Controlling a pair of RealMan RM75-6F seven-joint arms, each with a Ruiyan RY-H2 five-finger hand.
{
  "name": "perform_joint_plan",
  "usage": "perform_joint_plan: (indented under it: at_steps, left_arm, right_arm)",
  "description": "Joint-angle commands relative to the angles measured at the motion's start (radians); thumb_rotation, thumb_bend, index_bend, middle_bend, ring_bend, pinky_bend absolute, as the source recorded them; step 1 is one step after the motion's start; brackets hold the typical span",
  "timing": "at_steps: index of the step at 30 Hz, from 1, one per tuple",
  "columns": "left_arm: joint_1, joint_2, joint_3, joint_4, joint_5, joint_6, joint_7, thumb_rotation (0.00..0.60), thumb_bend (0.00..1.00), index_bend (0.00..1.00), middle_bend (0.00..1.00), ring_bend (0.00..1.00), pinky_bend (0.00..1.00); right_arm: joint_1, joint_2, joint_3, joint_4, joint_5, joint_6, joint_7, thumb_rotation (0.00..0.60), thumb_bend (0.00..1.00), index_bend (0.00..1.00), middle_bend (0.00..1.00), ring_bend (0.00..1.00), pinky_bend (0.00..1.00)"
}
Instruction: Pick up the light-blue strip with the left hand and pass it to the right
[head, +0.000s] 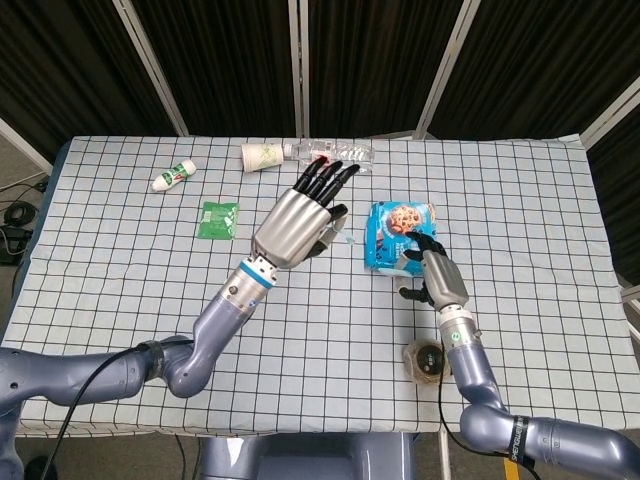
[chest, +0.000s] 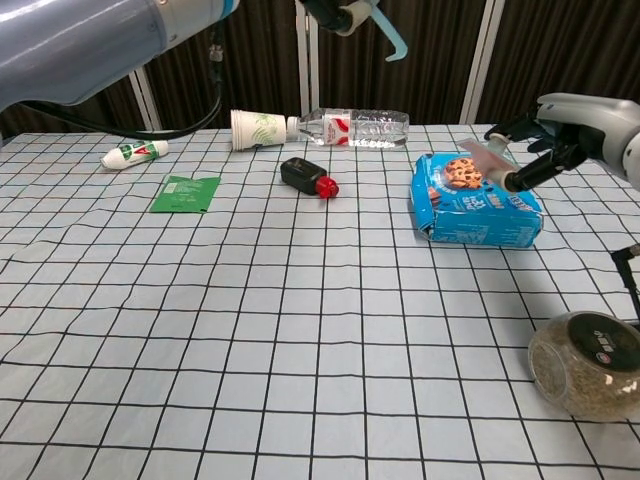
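Strip up high in the left hand, far from the right

The left hand (chest: 335, 12) holds the strip (chest: 390, 40); it hangs down, curling, toward the right hand's side; the right hand (chest: 548, 150) waits low by the box (chest: 475, 205), well apart, fingers half curled; whether it holds anything is not clear.

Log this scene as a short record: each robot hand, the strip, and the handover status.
left robot hand: raised above the table, holds the light-blue strip
right robot hand: over the cookie box, pale pink piece at its fingertips, grip unclear
hands: apart
handover: not yet done; the strip is with the left
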Motion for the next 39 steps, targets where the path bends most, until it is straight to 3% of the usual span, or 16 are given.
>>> perform_joint_plan:
  at_steps: [1, 3, 5, 6, 7, 8, 9, 10, 12, 20, 23, 29, 34, 39]
  left_arm:
    - [0.077, 0.062, 0.066, -0.029, 0.033, 0.024, -0.045, 0.600, 0.50, 0.82, 0.00, 0.00, 0.00]
    - [0.115, 0.084, 0.095, -0.037, 0.041, 0.032, -0.081, 0.600, 0.49, 0.80, 0.00, 0.00, 0.00]
    - [0.148, 0.108, 0.123, -0.046, 0.046, 0.030, -0.113, 0.600, 0.45, 0.73, 0.00, 0.00, 0.00]
    - [0.172, 0.122, 0.143, -0.049, 0.041, 0.026, -0.134, 0.600, 0.40, 0.67, 0.00, 0.00, 0.00]
    - [0.192, 0.138, 0.161, -0.054, 0.042, 0.024, -0.154, 0.600, 0.27, 0.54, 0.00, 0.00, 0.00]
    - [0.214, 0.156, 0.180, -0.058, 0.043, 0.019, -0.174, 0.600, 0.14, 0.37, 0.00, 0.00, 0.00]
    - [0.230, 0.171, 0.194, -0.063, 0.042, 0.014, -0.186, 0.600, 0.06, 0.26, 0.00, 0.00, 0.00]
    - [0.236, 0.178, 0.199, -0.066, 0.044, 0.012, -0.193, 0.600, 0.01, 0.11, 0.00, 0.00, 0.00]
    - [0.272, 0.205, 0.224, -0.073, 0.039, 0.014, -0.216, 0.600, 0.00, 0.00, 0.00, 0.00, 0.00]
    - [0.365, 0.278, 0.264, -0.098, 0.101, 0.079, -0.259, 0.600, 0.00, 0.00, 0.00, 0.00, 0.00]
    - [0.419, 0.321, 0.285, -0.115, 0.134, 0.142, -0.266, 0.600, 0.00, 0.00, 0.00, 0.00, 0.00]
    - [0.552, 0.415, 0.346, -0.155, 0.199, 0.271, -0.261, 0.600, 0.00, 0.00, 0.00, 0.00, 0.00]
    - [0.665, 0.441, 0.399, -0.152, 0.271, 0.382, -0.276, 0.600, 0.00, 0.00, 0.00, 0.00, 0.00]
    - [0.752, 0.432, 0.435, -0.150, 0.289, 0.431, -0.304, 0.600, 0.00, 0.00, 0.00, 0.00, 0.00]
  right_arm:
    - [-0.013, 0.011, -0.023, 0.012, -0.030, 0.000, -0.010, 0.600, 0.50, 0.77, 0.10, 0.00, 0.00]
    - [-0.018, 0.023, -0.041, 0.013, -0.049, -0.017, -0.013, 0.600, 0.45, 0.71, 0.08, 0.00, 0.00]
    - [-0.023, 0.043, -0.060, 0.006, -0.067, -0.047, -0.012, 0.600, 0.32, 0.52, 0.04, 0.00, 0.00]
    - [-0.026, 0.054, -0.073, 0.002, -0.080, -0.060, -0.014, 0.600, 0.21, 0.36, 0.02, 0.00, 0.00]
    - [-0.030, 0.062, -0.084, 0.002, -0.098, -0.065, -0.015, 0.600, 0.12, 0.23, 0.00, 0.00, 0.00]
    - [-0.035, 0.068, -0.097, 0.005, -0.123, -0.066, -0.019, 0.600, 0.07, 0.16, 0.00, 0.00, 0.00]
    - [-0.039, 0.070, -0.108, 0.008, -0.143, -0.065, -0.021, 0.600, 0.02, 0.09, 0.00, 0.00, 0.00]
    - [-0.042, 0.071, -0.111, 0.010, -0.152, -0.064, -0.020, 0.600, 0.00, 0.04, 0.00, 0.00, 0.00]
    - [-0.051, 0.073, -0.127, 0.016, -0.187, -0.059, -0.019, 0.600, 0.00, 0.00, 0.00, 0.00, 0.00]
    - [-0.099, 0.112, -0.168, 0.015, -0.325, -0.015, 0.008, 0.600, 0.00, 0.00, 0.00, 0.00, 0.00]
    - [-0.138, 0.165, -0.202, 0.021, -0.440, 0.034, 0.038, 0.600, 0.00, 0.00, 0.00, 0.00, 0.00]
    - [-0.213, 0.274, -0.304, 0.284, -0.815, 0.204, 0.155, 0.600, 0.00, 0.00, 0.00, 0.00, 0.00]
    - [-0.288, 0.318, -0.325, 0.361, -0.877, 0.320, 0.250, 0.600, 0.00, 0.00, 0.00, 0.00, 0.00]
    - [-0.360, 0.353, -0.329, 0.317, -0.876, 0.397, 0.254, 0.600, 0.00, 0.00, 0.00, 0.00, 0.00]
